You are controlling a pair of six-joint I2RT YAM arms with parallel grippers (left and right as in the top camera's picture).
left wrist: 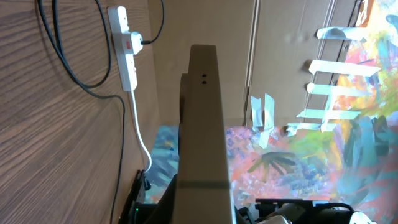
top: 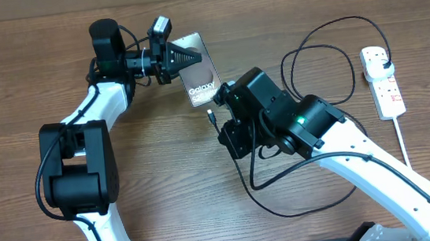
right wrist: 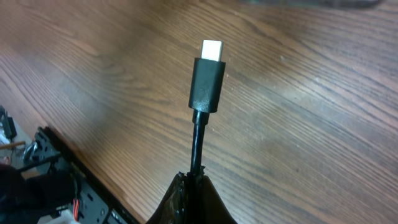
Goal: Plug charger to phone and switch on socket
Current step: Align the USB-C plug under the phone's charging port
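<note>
My left gripper (top: pixel 190 59) is shut on the phone (top: pixel 198 73), a grey-brown slab held tilted above the table, its "Galaxy" end toward the right arm. In the left wrist view the phone (left wrist: pixel 202 124) shows edge-on between the jaws. My right gripper (right wrist: pixel 198 183) is shut on the charger cable just behind its small plug tip (right wrist: pixel 208 78), which sticks out over the wood. From overhead the plug tip (top: pixel 211 116) sits just below the phone's lower end, not touching it. The charger's white plug (top: pixel 384 59) is in the white socket (top: pixel 384 82) at the far right.
The black charger cable (top: pixel 326 38) loops across the table between the right arm and the socket, and another loop (top: pixel 302 207) lies under the right arm. The socket's white cord (top: pixel 401 138) runs toward the front right edge.
</note>
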